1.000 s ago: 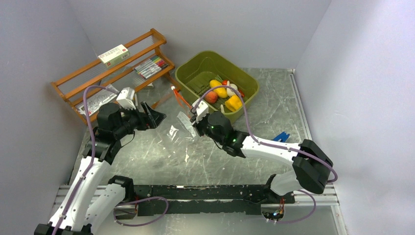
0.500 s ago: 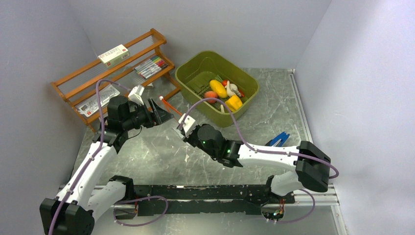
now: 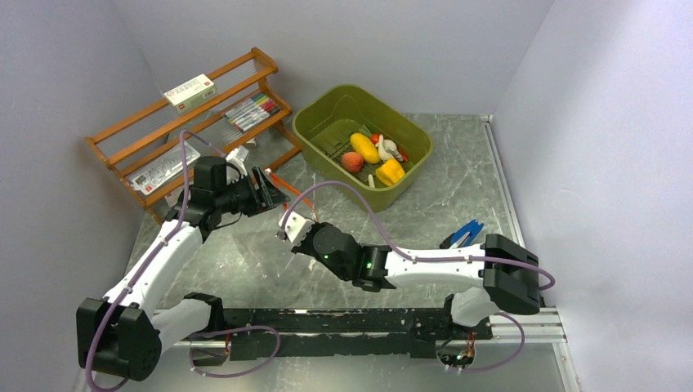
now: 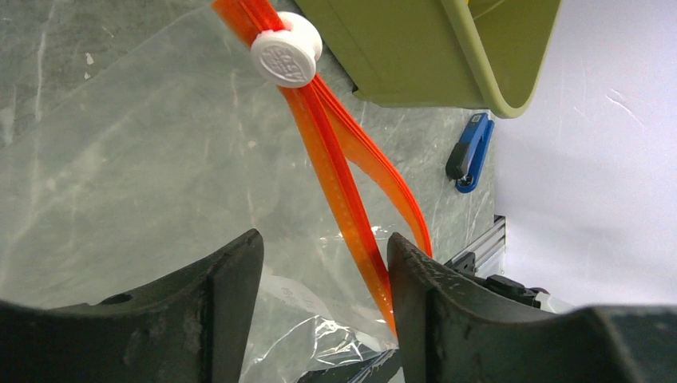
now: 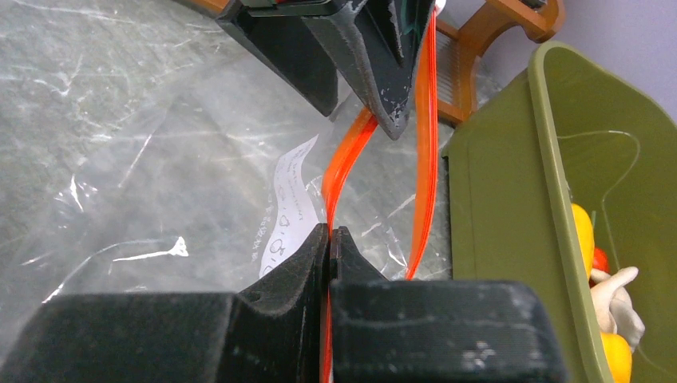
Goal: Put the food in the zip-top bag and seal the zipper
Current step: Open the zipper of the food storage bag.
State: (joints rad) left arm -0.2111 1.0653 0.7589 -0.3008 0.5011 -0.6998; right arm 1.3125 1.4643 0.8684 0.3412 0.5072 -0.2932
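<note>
Nearest the bases, the right gripper [image 5: 329, 239] has its fingers pressed together on one strip of the zipper [image 4: 326, 155], at the near end of the mouth of the zip-top bag [image 4: 144, 159]. From that pinch the zipper's long axis runs up and away toward the left gripper [image 4: 323, 239], ending at a white slider [image 4: 286, 57] beyond it. The two strips part below the slider, so the mouth is open. The clear film of the bag hangs slack on the left side of the strips, above the table [image 3: 458, 188]. The left gripper is part open and clamps nothing. One strip lies against the inner face of the finger on the right of the left wrist view, and the other curves off behind that finger, so the finger appears to stand between the two lips. Whether it touches either strip cannot be told. Judgement: the second lip lies just beside the left gripper, which is the arm placed to take it. Farther back and to the right, the food [image 3: 365, 148] all sits in the olive-green basket [image 3: 323, 104], well apart from the bag mouth. No piece has been loaded and sealing is not yet begun. With both arms at the bag, no gripper is free to fetch the food.
</note>
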